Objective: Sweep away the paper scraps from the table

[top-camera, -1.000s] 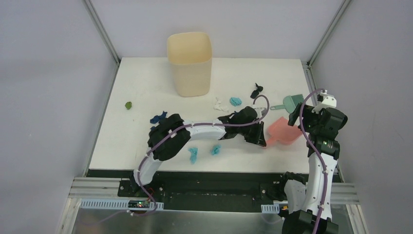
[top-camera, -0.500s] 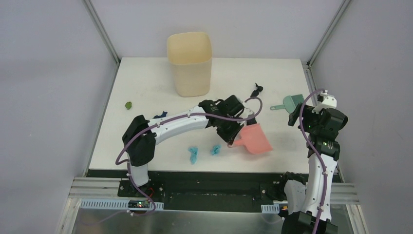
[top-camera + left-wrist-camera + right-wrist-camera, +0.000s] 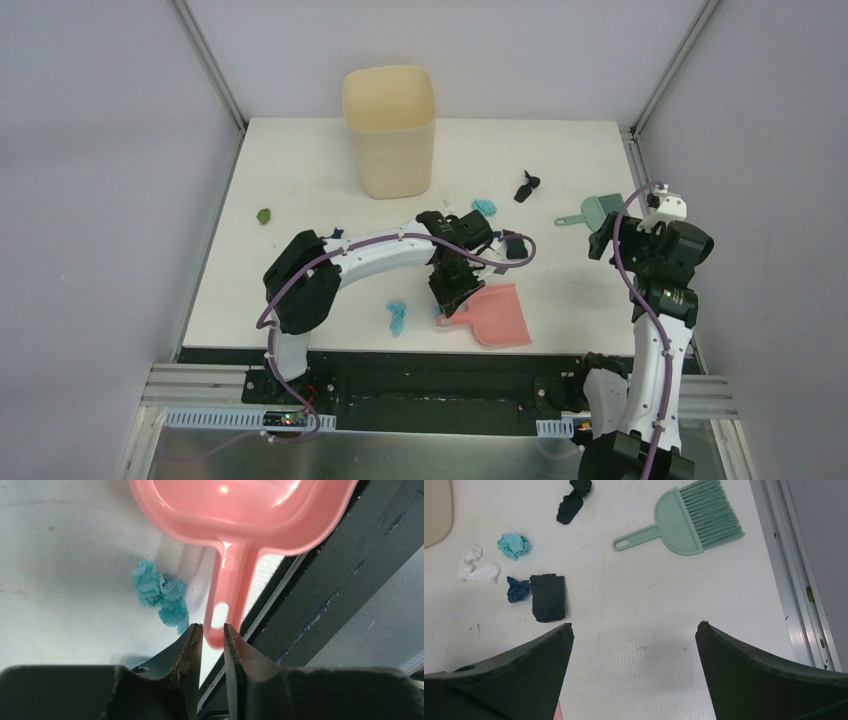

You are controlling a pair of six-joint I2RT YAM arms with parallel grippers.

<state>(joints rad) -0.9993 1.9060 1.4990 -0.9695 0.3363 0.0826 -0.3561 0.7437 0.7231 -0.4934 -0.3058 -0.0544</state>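
The pink dustpan (image 3: 497, 316) lies at the front edge of the table (image 3: 300, 170), its pan (image 3: 240, 510) just inside that edge. My left gripper (image 3: 450, 297) (image 3: 212, 626) stands over the handle end. Its jaws are a narrow gap apart, and a white sliver shows between the handle and one finger. A light blue paper scrap (image 3: 161, 592) (image 3: 397, 317) lies just left of the handle. My right gripper (image 3: 634, 630) (image 3: 603, 243) hangs wide open over bare table at the right. Ahead of it lie black (image 3: 574, 497), light blue (image 3: 513, 545), white (image 3: 478, 570), navy (image 3: 517, 590) and flat black (image 3: 548, 597) scraps.
The teal hand brush (image 3: 597, 210) (image 3: 689, 522) lies at the right, near the metal rail. A tall cream bin (image 3: 390, 130) stands at the back centre. A green scrap (image 3: 264, 215) sits alone at the far left. Grey walls close in the sides.
My left arm swung the dustpan from the right side to the front centre, and its jaws parted slightly. The right arm stayed still.
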